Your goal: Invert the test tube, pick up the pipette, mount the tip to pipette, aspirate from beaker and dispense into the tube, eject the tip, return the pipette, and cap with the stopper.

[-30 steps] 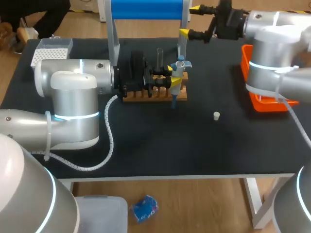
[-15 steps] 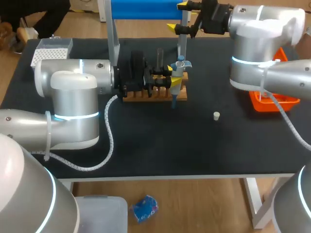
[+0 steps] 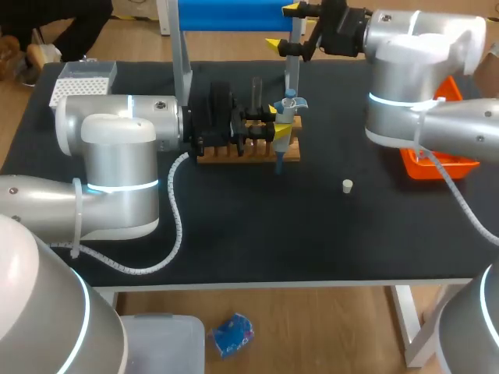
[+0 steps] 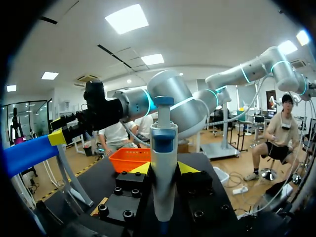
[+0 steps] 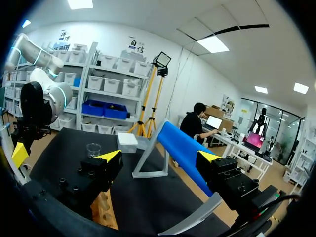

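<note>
Left fingers (image 4: 143, 169) pinch pipette (image 4: 164, 148) upright at wooden rack (image 3: 234, 153), test tube (image 3: 256, 92) standing in rack beside it. Right fingers (image 5: 109, 156) spread by blue stand (image 3: 234, 14). Beaker (image 5: 93, 148) on tabletop (image 3: 312, 234), contents unclear; stopper (image 3: 348, 185) lies apart from rack.

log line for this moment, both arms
left gripper: shut on pipette, by rack | right gripper: open, empty, over table's far edge | stopper: loose on table

Cam layout: 1 fixed overhead + 2 wrist.
Head: high, behind robot, looks down on whole table (image 3: 327, 241). L wrist: tight behind pipette (image 4: 163, 163), faces right arm (image 4: 170, 94). R wrist: looks back across table; shares blue bar (image 5: 180, 145) w/ both others.
</note>
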Controlling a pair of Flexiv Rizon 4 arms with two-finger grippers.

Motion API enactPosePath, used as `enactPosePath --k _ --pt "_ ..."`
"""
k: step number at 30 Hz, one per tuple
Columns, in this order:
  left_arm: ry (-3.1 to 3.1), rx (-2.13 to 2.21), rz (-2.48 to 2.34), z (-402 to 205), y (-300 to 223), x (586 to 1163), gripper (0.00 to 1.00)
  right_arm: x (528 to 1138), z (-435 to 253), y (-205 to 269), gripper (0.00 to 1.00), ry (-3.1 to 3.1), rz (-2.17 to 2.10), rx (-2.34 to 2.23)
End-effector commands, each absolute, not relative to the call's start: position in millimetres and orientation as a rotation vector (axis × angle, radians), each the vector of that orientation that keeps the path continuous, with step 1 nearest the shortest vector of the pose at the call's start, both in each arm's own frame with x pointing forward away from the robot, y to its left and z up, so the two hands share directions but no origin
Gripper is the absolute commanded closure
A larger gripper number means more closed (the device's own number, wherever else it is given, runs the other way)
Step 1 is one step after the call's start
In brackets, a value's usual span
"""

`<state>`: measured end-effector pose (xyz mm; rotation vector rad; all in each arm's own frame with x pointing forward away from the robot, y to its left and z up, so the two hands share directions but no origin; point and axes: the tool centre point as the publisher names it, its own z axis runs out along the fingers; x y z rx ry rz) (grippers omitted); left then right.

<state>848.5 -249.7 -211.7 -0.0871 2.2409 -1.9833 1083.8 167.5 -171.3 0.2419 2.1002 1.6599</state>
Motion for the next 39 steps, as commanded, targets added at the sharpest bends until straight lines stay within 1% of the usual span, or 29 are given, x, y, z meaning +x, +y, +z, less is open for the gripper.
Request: enactPosePath --k 1,8,12,28,39 --pt "2.233 -0.092 -1.982 -212.2 -250.9 846.8 1.00 1083.8 -171.3 167.3 0.00 2.100 1.659 0.242" --pt "2.233 -0.092 -1.982 -212.2 -250.9 846.8 1.00 1083.8 -171.3 167.3 0.00 2.100 1.659 0.242" --pt "2.227 -0.136 -1.952 -207.5 -240.5 857.4 1.00 1083.8 -171.3 167.3 0.00 2.100 1.659 0.242" --pt "2.251 -0.227 -1.769 -168.8 -142.1 922.7 1.00 1083.8 -171.3 167.3 0.00 2.100 1.659 0.242" --pt "2.344 -0.210 -1.719 -157.2 -89.3 963.1 1.00 1083.8 -171.3 167.3 0.00 2.100 1.659 0.242"
